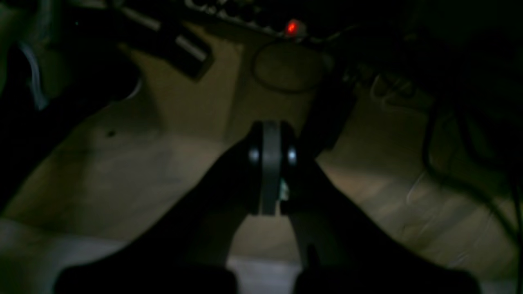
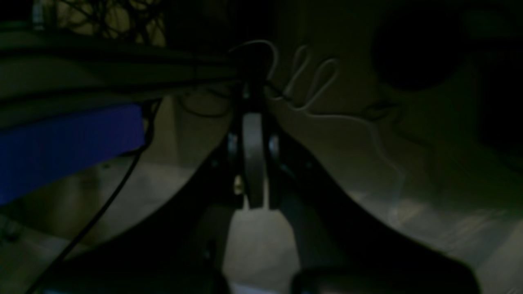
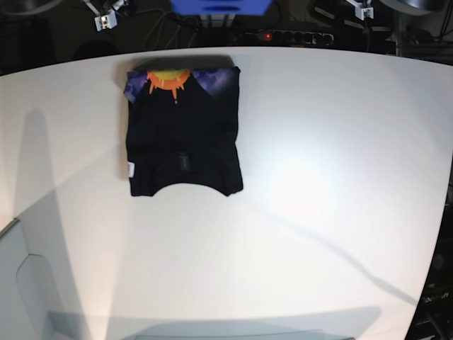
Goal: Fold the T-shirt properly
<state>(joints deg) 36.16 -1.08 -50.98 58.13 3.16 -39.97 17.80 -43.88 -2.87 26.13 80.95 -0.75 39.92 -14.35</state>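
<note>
The black T-shirt (image 3: 182, 134) lies folded into a rectangle on the far left part of the white table (image 3: 318, 177). Its orange sun and purple print (image 3: 170, 79) show along the far edge, and a small white tag (image 3: 132, 168) sits at its near left corner. My right gripper just shows at the top edge of the base view. In the dim left wrist view my left gripper (image 1: 271, 163) is shut, pads together, with nothing between them, and floor, cables and a power strip lie beyond it. My right gripper (image 2: 253, 163) in its own dark view is likewise shut and holds nothing. Neither wrist view shows the T-shirt.
A power strip with a red light (image 3: 267, 35) lies behind the table's far edge, and it shows again as the red light (image 1: 291, 27) in the left wrist view. A blue box (image 3: 219, 6) stands behind the shirt. Loose cables (image 2: 310, 90) trail near the blue box (image 2: 69, 151).
</note>
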